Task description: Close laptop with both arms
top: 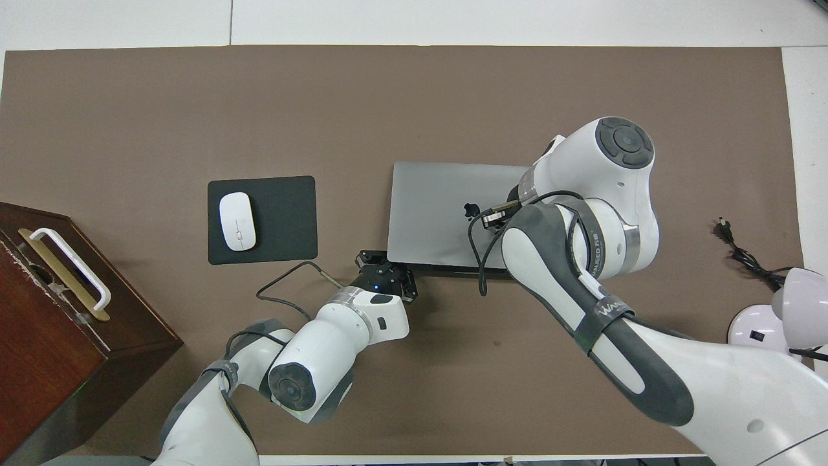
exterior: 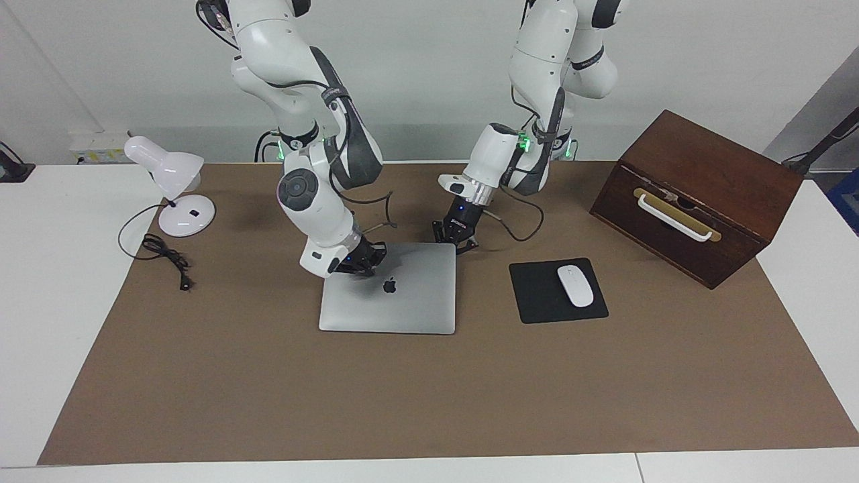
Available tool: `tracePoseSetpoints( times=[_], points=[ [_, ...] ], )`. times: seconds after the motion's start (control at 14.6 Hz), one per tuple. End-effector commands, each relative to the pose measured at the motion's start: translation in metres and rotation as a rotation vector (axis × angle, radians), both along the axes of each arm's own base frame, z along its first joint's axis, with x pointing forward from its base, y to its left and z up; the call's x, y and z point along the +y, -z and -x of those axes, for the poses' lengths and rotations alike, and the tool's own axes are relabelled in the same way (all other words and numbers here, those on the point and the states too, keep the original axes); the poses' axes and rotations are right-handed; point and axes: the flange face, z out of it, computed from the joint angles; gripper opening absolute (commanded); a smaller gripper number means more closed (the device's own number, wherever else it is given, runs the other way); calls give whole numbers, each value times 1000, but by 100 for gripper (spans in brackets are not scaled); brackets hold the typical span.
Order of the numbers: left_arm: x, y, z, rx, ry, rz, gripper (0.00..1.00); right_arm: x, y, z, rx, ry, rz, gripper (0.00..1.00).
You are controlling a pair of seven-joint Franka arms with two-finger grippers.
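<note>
The silver-grey laptop (exterior: 402, 302) lies on the brown mat with its lid slightly open and the dark apple logo facing up; it also shows in the overhead view (top: 433, 207). My right gripper (exterior: 361, 260) rests low on the lid at the edge nearest the robots, toward the right arm's end. In the overhead view it is hidden under its own arm. My left gripper (exterior: 457, 240) is low at the laptop's corner nearest the robots, toward the left arm's end, and shows in the overhead view (top: 386, 270) just off that corner.
A black mouse pad (exterior: 537, 298) with a white mouse (exterior: 575, 286) lies beside the laptop toward the left arm's end. A brown wooden box (exterior: 711, 174) with a white handle stands farther along that end. A white desk lamp (exterior: 176, 184) and its black cable (exterior: 168, 258) are at the right arm's end.
</note>
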Motion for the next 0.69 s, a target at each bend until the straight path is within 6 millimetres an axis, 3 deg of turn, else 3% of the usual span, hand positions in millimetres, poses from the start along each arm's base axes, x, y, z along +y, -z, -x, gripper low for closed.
tracePoseSetpoints(
  times=[0.0, 0.27, 0.62],
  points=[
    [31, 38, -18, 51, -46, -59, 0, 2, -2, 5, 7, 32, -21, 0],
    [30, 38, -18, 57, -44, -62, 0, 3, -6, 2, 6, 30, -24, 0],
    [23, 17, -17, 105, -93, -30, 0, 4, -14, 1, 17, 36, -24, 0]
  ],
)
